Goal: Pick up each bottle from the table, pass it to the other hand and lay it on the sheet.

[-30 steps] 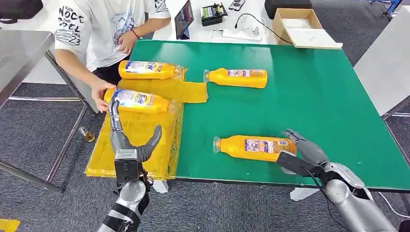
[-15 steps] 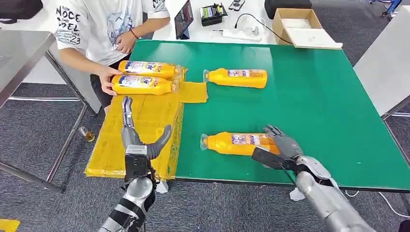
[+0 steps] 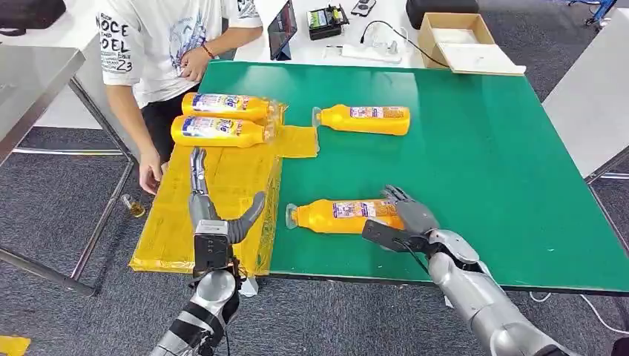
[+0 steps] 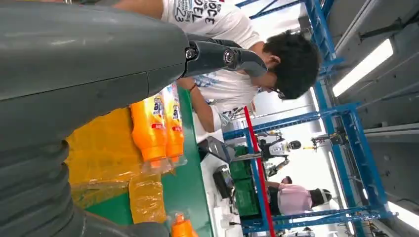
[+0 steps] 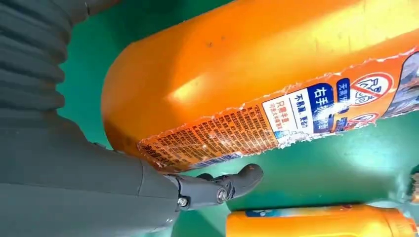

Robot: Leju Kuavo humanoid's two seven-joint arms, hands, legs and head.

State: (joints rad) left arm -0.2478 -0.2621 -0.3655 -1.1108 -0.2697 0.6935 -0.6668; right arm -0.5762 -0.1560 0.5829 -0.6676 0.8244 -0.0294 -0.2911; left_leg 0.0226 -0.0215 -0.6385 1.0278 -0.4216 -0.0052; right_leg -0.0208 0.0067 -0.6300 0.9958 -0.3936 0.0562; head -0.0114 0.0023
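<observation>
Orange bottle [image 3: 343, 216] near the 6 o'clock edge of the green surface [image 3: 475, 148], base touched by the right robot hand [image 3: 404, 221]: pick-up step, by the look of it. Next: lift, pass toward 9 o'clock to the left robot hand [image 3: 215, 215], fingers apart, empty, above the yellow sheet [image 3: 222, 185]. Four bottles: two on the sheet, two off.

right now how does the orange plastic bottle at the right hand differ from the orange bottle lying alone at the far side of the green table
The near orange plastic bottle is touched at its base by the right hand; the far orange bottle lies untouched. The near one sits by the table's front edge, close to the yellow sheet; the far one lies further back. Both point caps left.
</observation>
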